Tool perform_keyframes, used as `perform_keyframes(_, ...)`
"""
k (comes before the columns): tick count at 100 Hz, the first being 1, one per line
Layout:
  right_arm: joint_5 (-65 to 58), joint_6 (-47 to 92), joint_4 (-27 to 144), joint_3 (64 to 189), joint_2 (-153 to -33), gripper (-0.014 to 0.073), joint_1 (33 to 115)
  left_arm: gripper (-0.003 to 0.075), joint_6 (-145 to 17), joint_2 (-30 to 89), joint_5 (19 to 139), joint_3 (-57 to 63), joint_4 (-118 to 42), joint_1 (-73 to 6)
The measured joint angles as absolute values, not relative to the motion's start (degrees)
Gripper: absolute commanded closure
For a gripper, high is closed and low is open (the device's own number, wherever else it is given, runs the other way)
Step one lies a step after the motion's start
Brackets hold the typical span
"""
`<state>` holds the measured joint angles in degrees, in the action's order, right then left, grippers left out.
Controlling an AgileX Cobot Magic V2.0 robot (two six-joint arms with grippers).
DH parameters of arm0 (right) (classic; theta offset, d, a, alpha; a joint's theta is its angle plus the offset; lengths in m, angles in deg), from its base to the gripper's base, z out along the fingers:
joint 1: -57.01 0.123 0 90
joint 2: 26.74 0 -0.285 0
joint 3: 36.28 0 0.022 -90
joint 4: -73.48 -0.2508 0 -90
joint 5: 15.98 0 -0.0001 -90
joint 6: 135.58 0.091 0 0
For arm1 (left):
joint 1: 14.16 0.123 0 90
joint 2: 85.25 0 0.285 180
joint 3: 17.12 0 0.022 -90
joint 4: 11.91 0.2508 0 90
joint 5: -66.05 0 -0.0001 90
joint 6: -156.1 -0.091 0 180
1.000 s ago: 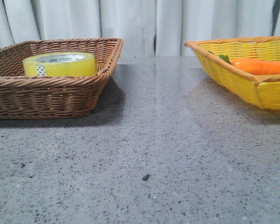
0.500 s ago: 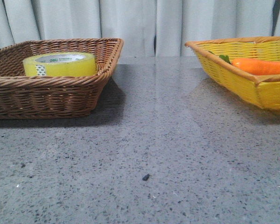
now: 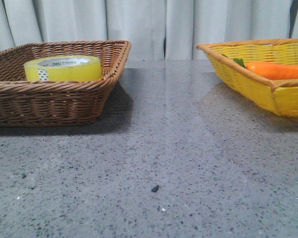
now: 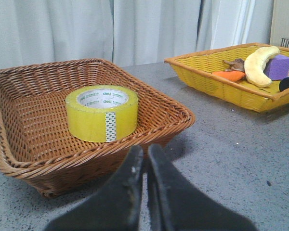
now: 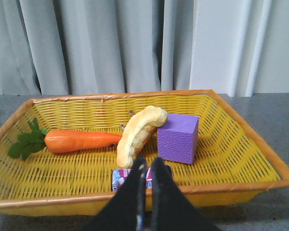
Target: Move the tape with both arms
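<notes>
The tape [image 3: 63, 68] is a yellow roll with a white "deli" core. It lies flat in the brown wicker basket [image 3: 44, 101] at the left of the table. It also shows in the left wrist view [image 4: 101, 113], with its green-dotted strip facing the camera. My left gripper [image 4: 145, 150] is shut and empty, short of the basket's near rim [image 4: 86, 156]. My right gripper [image 5: 148, 162] is shut and empty, in front of the yellow basket [image 5: 135, 195]. Neither gripper shows in the front view.
The yellow basket [image 3: 268, 91] stands at the right. It holds an orange carrot [image 5: 79, 140], a yellow banana [image 5: 137, 133], a purple cube [image 5: 179, 137] and a small printed packet [image 5: 119, 178]. Grey speckled table [image 3: 169, 163] lies between the baskets. Curtains hang behind.
</notes>
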<state>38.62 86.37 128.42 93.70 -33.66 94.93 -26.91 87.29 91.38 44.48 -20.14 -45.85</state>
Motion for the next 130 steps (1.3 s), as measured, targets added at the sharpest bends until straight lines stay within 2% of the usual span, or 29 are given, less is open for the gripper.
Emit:
perform_keyframes(38,38.7,86.5,128.4,93.7,-33.7,0.0668,94.9,0.0741,-26.9,87.3,91.1,44.8,-20.1,-45.8)
perform_keyframes(55,38.7,86.5,128.4,93.7,-33.7,0.0668,94.9,0.0741,-26.9,87.3,89.7,49.0,-20.1,-45.0)
perform_keyframes(90,38.7,86.5,128.4,93.7,-33.7,0.0668,94.9,0.0741,-26.9,87.3,80.8,60.1,-20.1,-29.4)
perform_keyframes(102,38.8,86.5,128.4,93.7,-33.7,0.0668,94.9,0.0741,-26.9,87.3,81.1,60.3,-19.5,-24.1)
perform_keyframes(130,38.8,86.5,128.4,93.7,-33.7,0.0668,94.9,0.0741,-26.9,87.3,84.9,60.3,-18.6,-21.2)
